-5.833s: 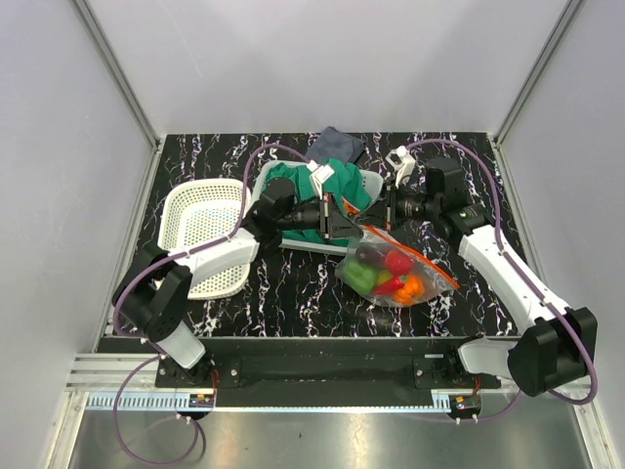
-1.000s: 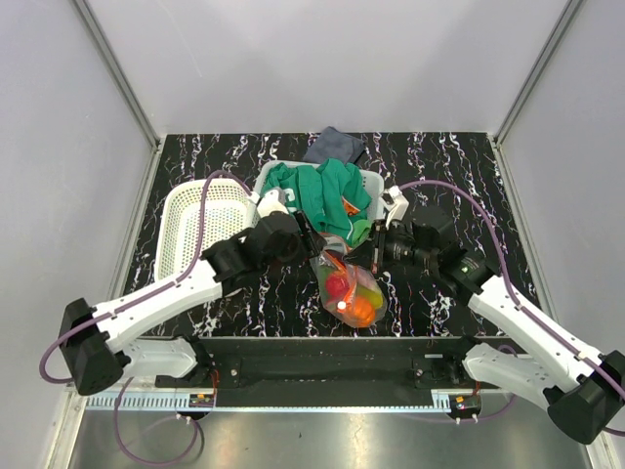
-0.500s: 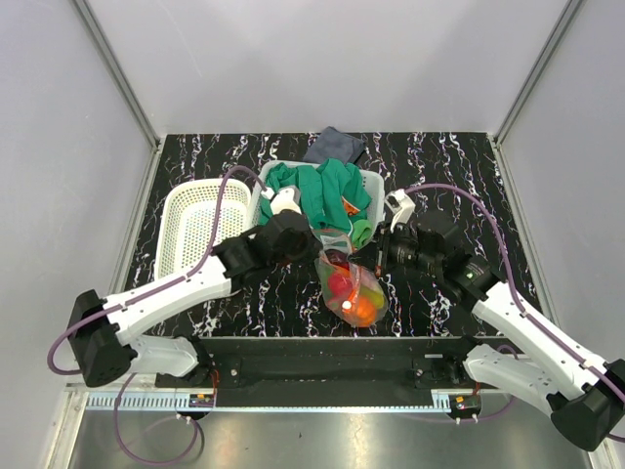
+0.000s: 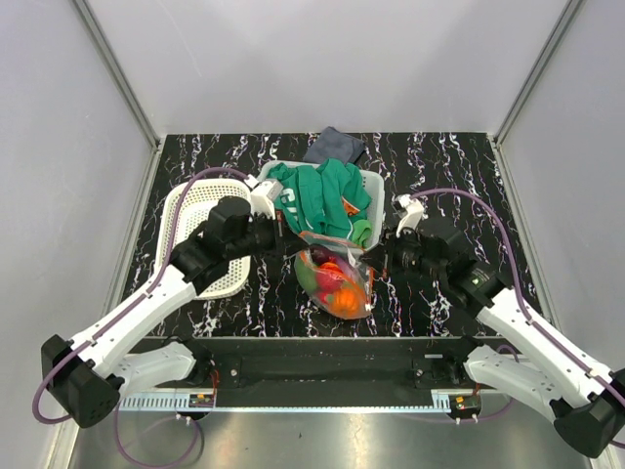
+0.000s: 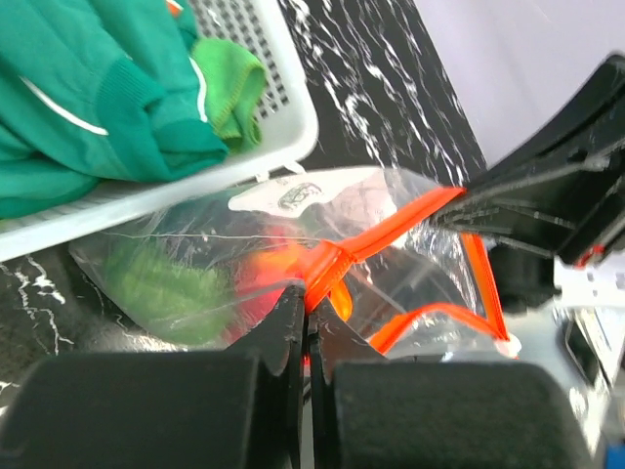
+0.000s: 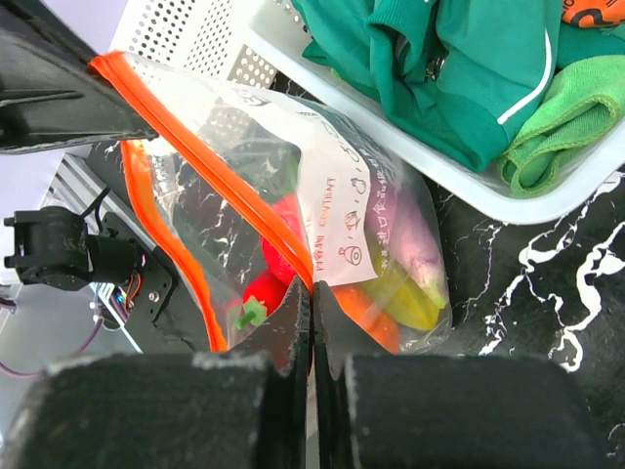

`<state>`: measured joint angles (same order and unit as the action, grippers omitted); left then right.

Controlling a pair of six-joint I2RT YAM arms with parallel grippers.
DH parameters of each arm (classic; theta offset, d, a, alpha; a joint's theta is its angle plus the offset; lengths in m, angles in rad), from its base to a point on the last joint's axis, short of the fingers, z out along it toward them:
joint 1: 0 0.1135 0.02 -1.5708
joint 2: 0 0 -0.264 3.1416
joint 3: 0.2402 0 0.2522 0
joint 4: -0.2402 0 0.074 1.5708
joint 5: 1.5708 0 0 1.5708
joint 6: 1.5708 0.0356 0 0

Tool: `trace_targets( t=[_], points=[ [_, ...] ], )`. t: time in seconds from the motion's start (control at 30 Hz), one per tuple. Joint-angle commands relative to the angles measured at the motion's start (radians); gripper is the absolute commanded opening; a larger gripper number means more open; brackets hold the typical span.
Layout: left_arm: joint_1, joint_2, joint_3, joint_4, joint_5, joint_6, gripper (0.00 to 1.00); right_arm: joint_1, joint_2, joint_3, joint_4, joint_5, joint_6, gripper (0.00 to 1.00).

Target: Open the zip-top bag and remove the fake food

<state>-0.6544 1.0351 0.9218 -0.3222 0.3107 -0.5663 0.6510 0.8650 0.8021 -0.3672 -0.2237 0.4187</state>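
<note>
Two grippers, each pinched tight on zip-top bag orange strip: L gripper and R gripper on the same lip. Bag btwn them, front-centre of table, mouth parted, fake food inside. Behind: white tub w/ green garment; perforated basket at left.

The zip-top bag lies between the left hand and the right hand, one hand at each side of its mouth, with the fake food in it. Behind the hands, on the surface, stands a basket with a garment in it, and a cloth lies farther back. Left of the left hand is a second basket.
</note>
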Motion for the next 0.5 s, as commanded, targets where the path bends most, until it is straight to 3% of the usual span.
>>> trace_targets(
  t=[0.0,0.3,0.33,0.37,0.47],
  points=[
    [0.042,0.003,-0.015,0.041,0.154,0.071,0.00,0.004,-0.055,-0.007,-0.027,0.055,-0.011,0.00],
    [0.065,0.019,0.060,-0.023,0.277,0.181,0.00,0.006,-0.112,0.034,-0.065,0.123,-0.008,0.00],
    [0.070,0.020,0.069,-0.037,0.277,0.172,0.05,0.006,-0.101,0.039,-0.064,0.107,-0.012,0.00],
    [0.071,0.016,0.074,-0.035,0.280,0.157,0.20,0.004,-0.092,0.042,-0.061,0.098,-0.014,0.00],
    [0.070,-0.015,0.078,0.053,0.304,0.085,0.33,0.004,-0.044,0.036,-0.039,0.049,-0.017,0.00]
  ],
)
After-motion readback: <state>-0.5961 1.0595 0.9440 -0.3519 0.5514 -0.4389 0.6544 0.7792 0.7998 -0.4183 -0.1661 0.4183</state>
